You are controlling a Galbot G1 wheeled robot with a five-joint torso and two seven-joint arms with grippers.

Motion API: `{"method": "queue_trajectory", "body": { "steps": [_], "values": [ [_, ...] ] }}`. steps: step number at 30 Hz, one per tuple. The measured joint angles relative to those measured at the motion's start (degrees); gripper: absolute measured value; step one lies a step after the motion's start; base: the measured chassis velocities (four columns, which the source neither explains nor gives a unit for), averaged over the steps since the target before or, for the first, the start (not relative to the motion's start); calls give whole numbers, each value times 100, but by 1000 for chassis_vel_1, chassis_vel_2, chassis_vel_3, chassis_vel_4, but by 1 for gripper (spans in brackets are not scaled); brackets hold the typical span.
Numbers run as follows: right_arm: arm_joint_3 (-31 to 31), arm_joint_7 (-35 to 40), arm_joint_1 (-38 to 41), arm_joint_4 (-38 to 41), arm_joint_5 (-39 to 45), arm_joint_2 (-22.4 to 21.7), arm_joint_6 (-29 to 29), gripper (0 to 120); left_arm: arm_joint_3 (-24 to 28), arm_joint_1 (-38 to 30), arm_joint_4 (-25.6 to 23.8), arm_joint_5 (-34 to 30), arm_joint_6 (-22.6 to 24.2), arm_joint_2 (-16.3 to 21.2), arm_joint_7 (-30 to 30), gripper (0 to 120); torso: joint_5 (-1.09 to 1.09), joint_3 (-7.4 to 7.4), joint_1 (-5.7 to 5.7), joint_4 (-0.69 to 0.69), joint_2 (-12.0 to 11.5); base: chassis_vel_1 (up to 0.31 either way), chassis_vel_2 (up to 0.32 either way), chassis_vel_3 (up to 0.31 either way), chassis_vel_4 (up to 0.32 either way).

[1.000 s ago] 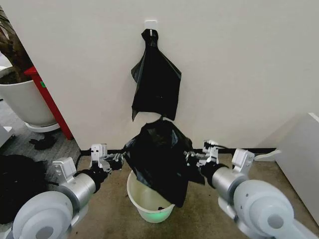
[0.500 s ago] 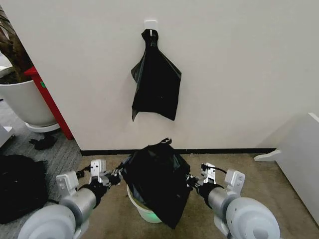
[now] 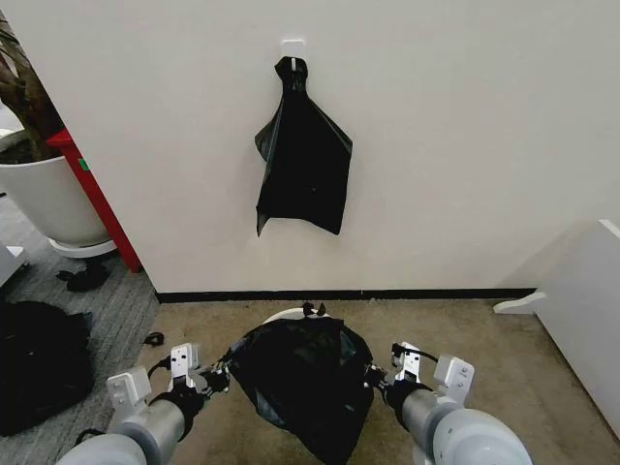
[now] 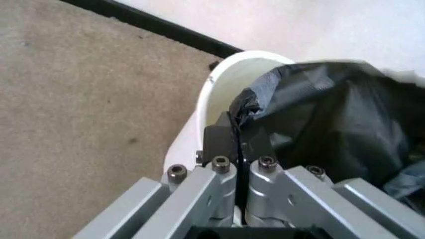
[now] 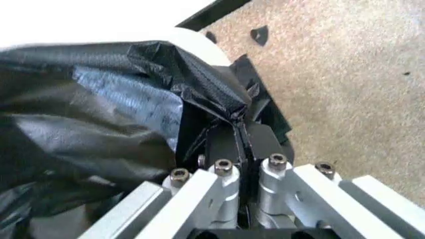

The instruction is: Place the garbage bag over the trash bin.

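— Two grippers, both low by the floor, one each side of the garbage bag [image 3: 302,373]. See how they're holding it?

— Yep. Left gripper [image 3: 215,362] has its fingers [image 4: 229,144] pressed together on the bag's edge, w/ a fold of black plastic pinched between them. Right gripper [image 3: 376,371] same deal, fingers [image 5: 234,144] clamped on a bunched bit of the opposite edge.

— And the trash bin [image 3: 291,315]?

— Right under the bag, on the carpet [image 3: 523,339] close to the wall [image 3: 465,145]. From where we stand it's nearly all covered; just a sliver of white rim peeks out at the far side. Left wrist cam gives a better look: rim and a bit of the white outer wall bare on that side, bag draped over the opening next to it.

— So the bag's stretched between the two arms?

— Pretty much. Spread wide across the top, w/ a loose tail of plastic hanging down at the front, more toward the right arm. Can't tell if any of it sits inside the bin.

— What's that other black thing on the wall?

— Another black bag [image 3: 302,160] hanging from a white hook [image 3: 293,46], well above the bin. Big white plant pot [image 3: 46,199] off to the left, a red panel [image 3: 95,199] leaning beside it, and a dark heap [image 3: 39,363] on the floor, bottom left.
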Motion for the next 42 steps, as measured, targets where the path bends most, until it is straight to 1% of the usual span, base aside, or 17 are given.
{"method": "queue_trajectory", "body": {
  "steps": [4, 8, 13, 16, 18, 22, 29, 32, 36, 42],
  "values": [
    [-9, -33, 11, -84, -45, 44, -14, 0, -16, 110, -1, 149, -40, -100, 19, 0, 0, 0, 0, 0, 0, 0, 0, 0, 0],
    [-41, -136, -69, -210, -260, 130, -73, 0, 52, 155, 2, 390, -84, -224, 132, 0, 0, 0, 0, 0, 0, 0, 0, 0, 0],
    [-26, -286, -219, -295, -540, 181, -90, 0, 99, 185, 143, 590, -99, -328, 238, 0, 0, 0, 0, 0, -1, 0, 0, 0, 0],
    [10, -473, -286, -430, -772, 227, -83, 0, 101, 244, 349, 804, -157, -410, 368, 0, 0, 0, 0, 0, -1, 0, 0, 0, 0],
    [14, -508, -287, -462, -806, 237, -79, 0, 101, 246, 391, 843, -170, -425, 395, 0, 0, 0, 0, 0, -1, 0, 0, 0, 0],
    [20, -765, -260, -657, -986, 310, -52, 0, 197, 157, 625, 1039, -248, -525, 508, 0, 0, 0, 0, 0, -1, 0, 0, 0, 0],
    [21, -920, -306, -806, -1115, 389, -52, 0, 279, 161, 714, 1202, -273, -646, 581, 0, 0, 0, 0, 0, -1, 0, 0, 0, 0],
    [57, -1150, -357, -1030, -1404, 442, 22, 0, 284, 234, 803, 1369, -314, -716, 672, 0, 0, 0, 0, 0, -1, 0, 0, 0, 0],
    [89, -1366, -396, -1176, -1552, 491, 58, 0, 292, 240, 890, 1450, -353, -754, 747, 0, 0, 0, 0, 0, -1, 0, 0, 0, 0],
    [91, -1740, -469, -1370, -1858, 629, 247, 0, 422, 102, 1088, 1617, -465, -765, 854, 0, 0, 0, 0, 0, -1, 0, 0, 0, 0]
  ]
}}
